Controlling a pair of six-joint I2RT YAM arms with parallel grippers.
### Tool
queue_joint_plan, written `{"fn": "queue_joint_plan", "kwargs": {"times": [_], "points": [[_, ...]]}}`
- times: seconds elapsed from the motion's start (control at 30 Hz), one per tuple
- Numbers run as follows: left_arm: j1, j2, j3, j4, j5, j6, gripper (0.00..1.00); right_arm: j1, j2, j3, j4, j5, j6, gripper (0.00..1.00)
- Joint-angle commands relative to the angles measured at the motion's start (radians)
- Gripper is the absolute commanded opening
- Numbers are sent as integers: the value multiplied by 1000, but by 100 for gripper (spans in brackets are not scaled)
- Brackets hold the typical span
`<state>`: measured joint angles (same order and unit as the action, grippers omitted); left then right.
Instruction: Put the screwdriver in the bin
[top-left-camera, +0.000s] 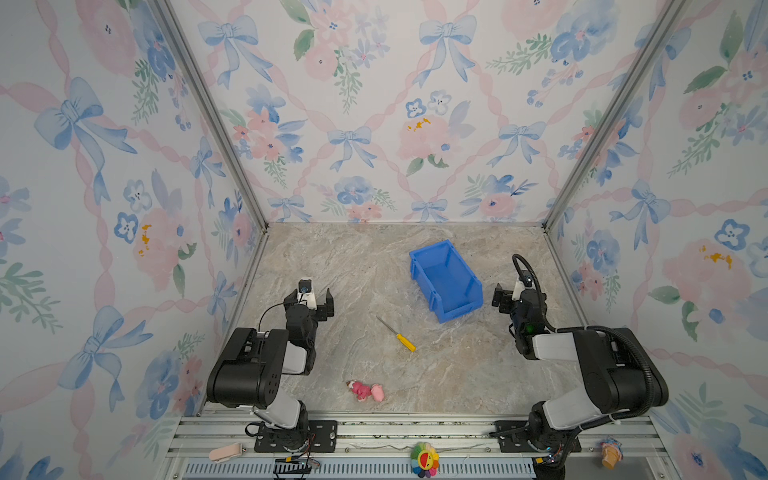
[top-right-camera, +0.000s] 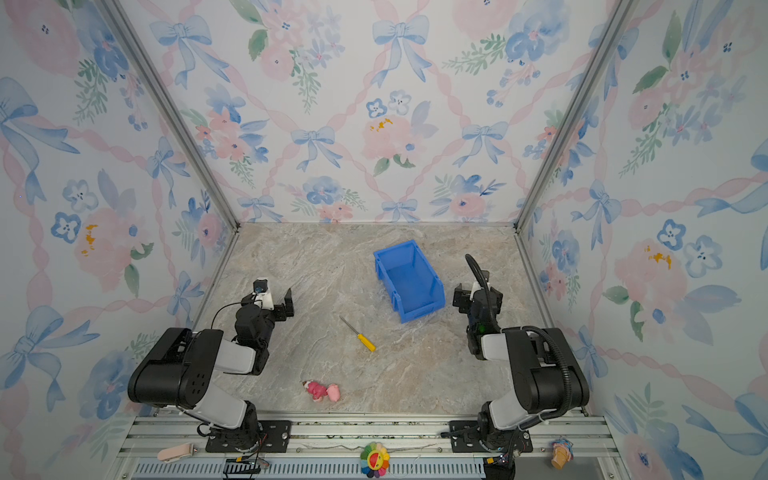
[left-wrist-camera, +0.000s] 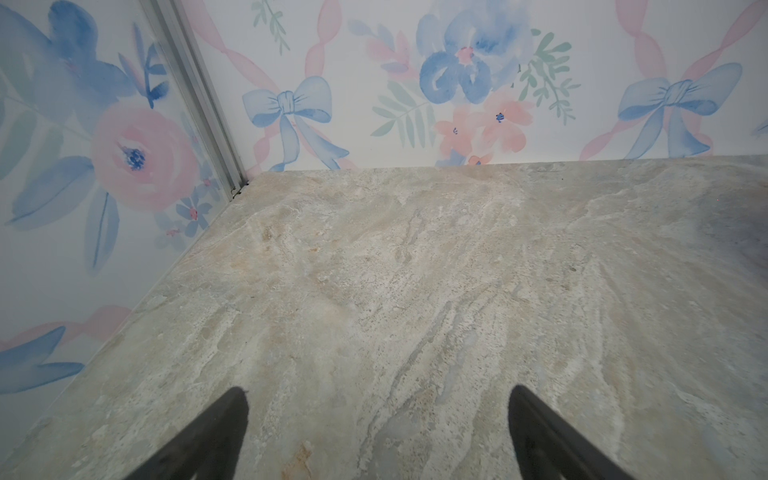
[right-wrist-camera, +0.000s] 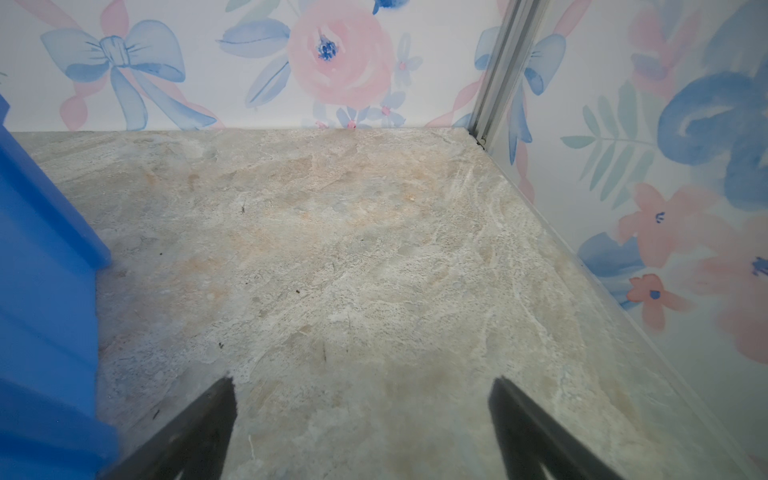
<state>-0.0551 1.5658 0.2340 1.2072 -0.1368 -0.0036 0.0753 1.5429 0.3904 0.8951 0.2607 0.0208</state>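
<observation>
**Screwdriver loose on the surface, both end effectors released**

Near the middle of the marbled beige stone-look surface (top-left-camera: 353, 266), between the two arms: small slim screwdriver with yellow plastic handle and thin silver metal shaft (top-left-camera: 397, 334) (top-right-camera: 358, 334). Lying flat on a diagonal, shaft tip toward the back left, handle toward the front right. Touched by nothing.

Behind it and to the right, near but apart: bright blue rectangular plastic bin with ribbed rim (top-left-camera: 459, 311) (top-right-camera: 419, 309). Upright, turned at an angle, lowered lip at the near end.

On the left, well apart from the screwdriver: left end effector (top-left-camera: 309, 300) (top-right-camera: 270, 301), released, spread wide, grasping nothing. In the left wrist view (left-wrist-camera: 378, 392), only bare surface between the two dark fingertips (left-wrist-camera: 239, 399).

On the right, just beside the bin's long side wall: right end effector (top-left-camera: 513, 297) (top-right-camera: 476, 297), likewise released and holding nothing. In the right wrist view (right-wrist-camera: 363, 381), blue bin wall (right-wrist-camera: 41, 270) close alongside one finger, bare surface ahead.

Toward the front edge, apart from the screwdriver: small pink toy figure (top-left-camera: 365, 390) (top-right-camera: 321, 390), lying on its side.
</observation>
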Motion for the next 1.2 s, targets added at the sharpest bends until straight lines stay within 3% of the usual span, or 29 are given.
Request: {"fn": "queue_joint_plan", "kwargs": {"times": [0.0, 0.23, 0.73, 0.93, 1.17], "points": [[9, 0, 8, 0, 13, -15, 98, 6, 6, -7, 29, -5, -9, 97], [9, -13, 16, -23, 22, -10, 98, 7, -2, -1, 14, 3, -9, 97], [-6, -176, 91, -343, -109, -81, 98, 104, -301, 81, -374, 72, -29, 97], [-19, -231, 197, -612, -130, -98, 98, 221, -358, 304, -824, 253, 34, 97], [-32, -309, 328, -942, -62, -215, 98, 373, -344, 475, -1115, 394, 142, 97]]}}
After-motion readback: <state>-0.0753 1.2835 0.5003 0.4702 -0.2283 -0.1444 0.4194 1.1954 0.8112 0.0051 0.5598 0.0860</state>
